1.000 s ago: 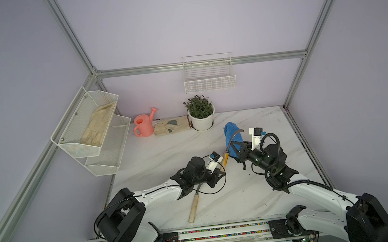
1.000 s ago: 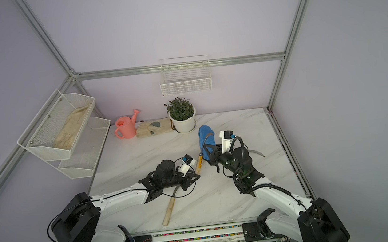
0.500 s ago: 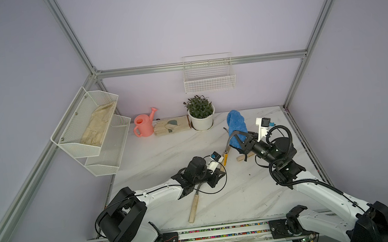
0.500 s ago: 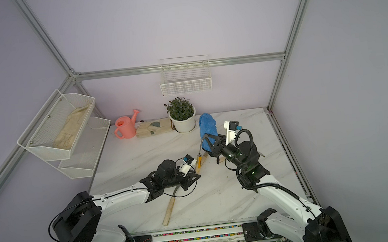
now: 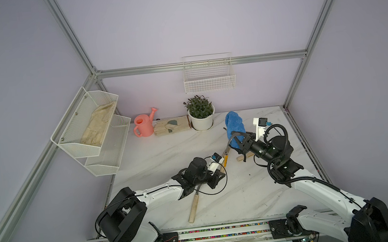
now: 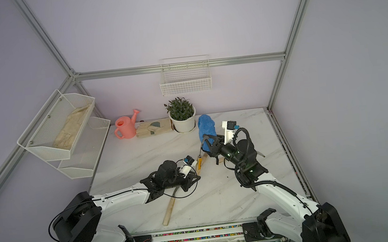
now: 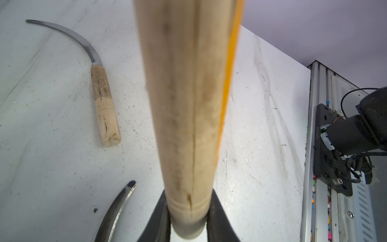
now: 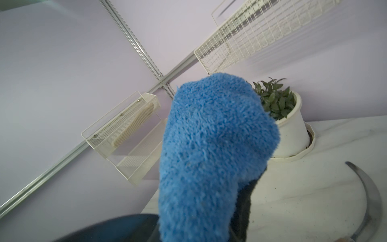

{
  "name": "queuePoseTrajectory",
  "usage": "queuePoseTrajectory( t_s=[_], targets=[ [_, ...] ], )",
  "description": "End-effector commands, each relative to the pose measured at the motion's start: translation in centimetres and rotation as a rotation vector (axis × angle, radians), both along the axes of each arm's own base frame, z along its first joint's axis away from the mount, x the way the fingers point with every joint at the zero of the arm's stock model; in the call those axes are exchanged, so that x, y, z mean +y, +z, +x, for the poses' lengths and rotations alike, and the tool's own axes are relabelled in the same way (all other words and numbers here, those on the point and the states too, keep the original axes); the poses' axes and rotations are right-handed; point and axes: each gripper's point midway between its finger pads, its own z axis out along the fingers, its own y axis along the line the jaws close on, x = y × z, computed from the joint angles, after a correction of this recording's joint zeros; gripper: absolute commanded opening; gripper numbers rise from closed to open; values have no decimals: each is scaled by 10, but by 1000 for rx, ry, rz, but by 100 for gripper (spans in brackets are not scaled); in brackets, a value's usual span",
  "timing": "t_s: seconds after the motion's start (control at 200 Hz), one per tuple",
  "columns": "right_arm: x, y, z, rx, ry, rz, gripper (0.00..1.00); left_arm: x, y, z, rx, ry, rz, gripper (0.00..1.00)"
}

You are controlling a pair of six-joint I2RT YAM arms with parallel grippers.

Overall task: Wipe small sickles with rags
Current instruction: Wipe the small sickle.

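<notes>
left gripper (image 7: 188,220) pinching pale wooden handle of curved grey-bladed small sickle (image 7: 188,104), centre; right gripper (image 5: 238,144) clamped on fluffy blue microfibre rag (image 5: 234,124), raised just beside that blade, right of centre

This is a robot test cell in a lab, arranged like a garden corner. Plain lilac walls (image 5: 178,25) sit in an aluminium frame (image 5: 201,63). Two white and black robot arms (image 5: 156,195) are fixed on a rail (image 5: 212,232) at the front edge of a marble-look counter (image 5: 166,151).

The garden props are:
- a pink watering can (image 5: 144,126)
- a potted plant (image 5: 200,113)
- work gloves (image 5: 171,126)
- small sickles (image 5: 194,207)
- a wire basket (image 5: 209,80) on the back wall
- a mesh shelf (image 5: 85,128) on the side wall
</notes>
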Motion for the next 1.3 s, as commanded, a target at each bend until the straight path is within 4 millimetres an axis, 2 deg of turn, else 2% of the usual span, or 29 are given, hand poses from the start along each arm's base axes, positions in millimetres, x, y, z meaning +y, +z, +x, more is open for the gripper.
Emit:
queuePoseTrajectory(
  t_s=[0.0, 0.085, 0.18, 0.26, 0.475, 0.57, 0.65, 0.765, 0.98, 1.295],
  targets=[
    [11, -27, -1, 44, 64, -1, 0, -15, 31, 7, -75, -22, -54, 0],
    [13, -37, 0, 60, 72, -4, 0, -15, 30, 8, -76, -20, -50, 0],
    [14, -31, -3, 50, 82, 1, 0, -15, 30, 9, -79, -17, -46, 0],
    [11, -13, -8, 21, 79, 7, 0, -15, 28, 9, -77, -15, -43, 0],
    [-7, 52, -35, -102, 51, 58, 0, -16, 27, 10, -78, -13, -36, 0],
    [-16, 68, -44, -133, 28, 67, 0, -16, 26, 10, -78, -15, -35, 0],
    [-21, 73, -49, -147, 9, 58, 0, -16, 27, 10, -78, -15, -36, 0],
    [-23, 70, -49, -145, 1, 46, 0, -16, 27, 9, -74, -22, -38, 0],
    [-18, 49, -36, -97, -7, 31, 0, -17, 28, 8, -78, -21, -40, 0],
    [7, -22, -14, 46, 76, 29, 0, -16, 29, 8, -80, -18, -39, 0]
  ],
)
